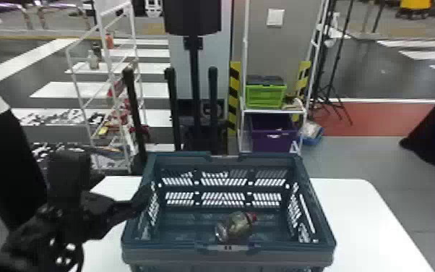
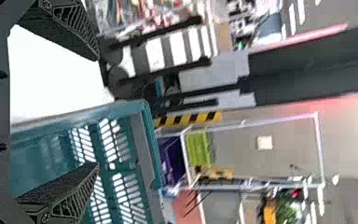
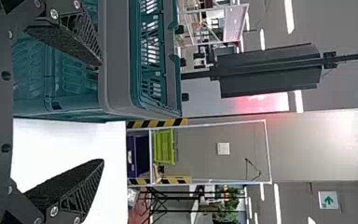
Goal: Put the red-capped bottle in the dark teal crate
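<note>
The red-capped bottle (image 1: pixel 238 225) lies on its side inside the dark teal crate (image 1: pixel 227 252), near its front wall, cap toward the right. My left gripper (image 1: pixel 142 202) is at the crate's left wall in the head view. From the left wrist, my left gripper (image 2: pixel 98 112) has its fingers spread wide around nothing, with the crate (image 2: pixel 144 140) beyond and beside them. In the right wrist view my right gripper (image 3: pixel 103 112) stands open and holds nothing, outside the crate (image 3: pixel 116 60), whose outer wall is close to one finger.
The crate stands on a white table (image 1: pixel 365 217), with table surface showing on both sides. Behind are a white rack (image 1: pixel 272 111) bearing a green crate (image 1: pixel 265 96) and a purple bin (image 1: pixel 272 135), a second white rack at the left, and dark posts. A person stands at the left edge.
</note>
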You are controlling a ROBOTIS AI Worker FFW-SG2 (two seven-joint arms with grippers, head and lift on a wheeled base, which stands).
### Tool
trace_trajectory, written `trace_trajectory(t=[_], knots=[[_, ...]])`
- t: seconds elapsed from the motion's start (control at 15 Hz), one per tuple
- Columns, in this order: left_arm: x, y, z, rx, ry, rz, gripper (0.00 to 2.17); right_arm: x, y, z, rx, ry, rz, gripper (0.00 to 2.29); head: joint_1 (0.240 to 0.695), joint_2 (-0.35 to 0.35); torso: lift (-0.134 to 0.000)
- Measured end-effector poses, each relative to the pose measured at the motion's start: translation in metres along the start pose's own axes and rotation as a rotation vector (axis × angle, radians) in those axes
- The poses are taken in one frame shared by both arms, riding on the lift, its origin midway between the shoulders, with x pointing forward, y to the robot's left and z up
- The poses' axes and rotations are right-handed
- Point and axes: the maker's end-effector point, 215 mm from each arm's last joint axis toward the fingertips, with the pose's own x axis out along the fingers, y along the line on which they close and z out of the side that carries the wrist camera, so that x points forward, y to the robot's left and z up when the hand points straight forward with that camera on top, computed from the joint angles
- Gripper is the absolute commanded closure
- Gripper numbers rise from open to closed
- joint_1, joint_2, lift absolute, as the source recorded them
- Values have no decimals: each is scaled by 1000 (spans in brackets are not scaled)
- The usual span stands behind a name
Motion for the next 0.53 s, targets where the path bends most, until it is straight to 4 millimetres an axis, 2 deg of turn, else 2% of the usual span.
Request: trace_trajectory(t=[0.13,0.27,0.4,0.53], knots=[[-34,8,-16,-15,-5,98,87,1,1,-1,-1,6,7,147,499,0,0],[-65,6,-26,-27,-60,196,87,3,3,0,-3,8,15,147,499,0,0],[-83,-13,-37,-51,-133,209,87,3,4,1,-6,5,22,147,499,0,0],[-95,-35,-61,-92,-164,219,87,4,5,4,-8,2,30,147,499,0,0]])
